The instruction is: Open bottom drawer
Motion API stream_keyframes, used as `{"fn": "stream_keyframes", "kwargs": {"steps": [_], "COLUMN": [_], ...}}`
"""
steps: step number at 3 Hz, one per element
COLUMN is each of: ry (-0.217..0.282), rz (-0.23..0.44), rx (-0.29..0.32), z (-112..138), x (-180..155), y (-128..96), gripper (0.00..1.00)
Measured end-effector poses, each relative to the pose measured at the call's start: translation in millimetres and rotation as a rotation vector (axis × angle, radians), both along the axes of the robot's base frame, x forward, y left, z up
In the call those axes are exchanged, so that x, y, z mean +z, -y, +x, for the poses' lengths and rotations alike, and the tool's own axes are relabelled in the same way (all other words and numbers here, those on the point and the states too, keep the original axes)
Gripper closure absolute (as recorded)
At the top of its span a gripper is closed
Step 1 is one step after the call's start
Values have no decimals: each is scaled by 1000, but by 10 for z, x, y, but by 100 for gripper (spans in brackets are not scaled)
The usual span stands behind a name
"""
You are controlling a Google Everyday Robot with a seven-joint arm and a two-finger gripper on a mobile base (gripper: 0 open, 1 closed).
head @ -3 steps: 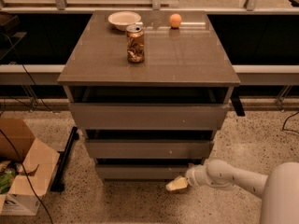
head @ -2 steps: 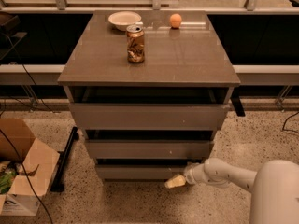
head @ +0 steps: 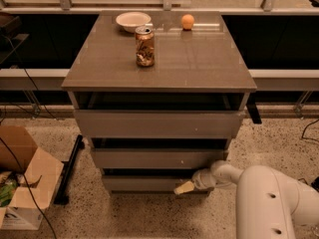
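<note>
White arm enters from 4 o'clock, forearm low and level, reaching toward 9 o'clock; gripper (open or closed: cannot tell) at the bottom drawer front's right end.

Glossy grey-brown cabinet top: shallow white bowl and small orange ball near the back edge, upright brown drink can left of centre. The gripper is down low by the cabinet's front right bottom corner.

Seems a robot test lab: speckled terrazzo floor, loose black cables, open brown cardboard box, gripper low at the plain grey-beige bottom drawer.
</note>
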State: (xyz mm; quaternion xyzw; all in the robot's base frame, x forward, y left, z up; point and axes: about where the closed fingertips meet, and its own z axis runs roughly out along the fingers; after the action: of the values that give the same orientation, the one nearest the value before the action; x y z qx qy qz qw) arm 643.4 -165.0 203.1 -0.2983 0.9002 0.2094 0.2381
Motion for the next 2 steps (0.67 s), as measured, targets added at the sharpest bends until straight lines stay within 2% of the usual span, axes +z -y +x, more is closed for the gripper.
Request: {"fn": "stream_keyframes", "kwargs": {"steps": [1,2], "ry": [-12,-12], "rz": [4,4], "rx": [-6,-6], "z": [26,24], "x": [-63,-63], "y": [4,1], "gripper": [6,24]}}
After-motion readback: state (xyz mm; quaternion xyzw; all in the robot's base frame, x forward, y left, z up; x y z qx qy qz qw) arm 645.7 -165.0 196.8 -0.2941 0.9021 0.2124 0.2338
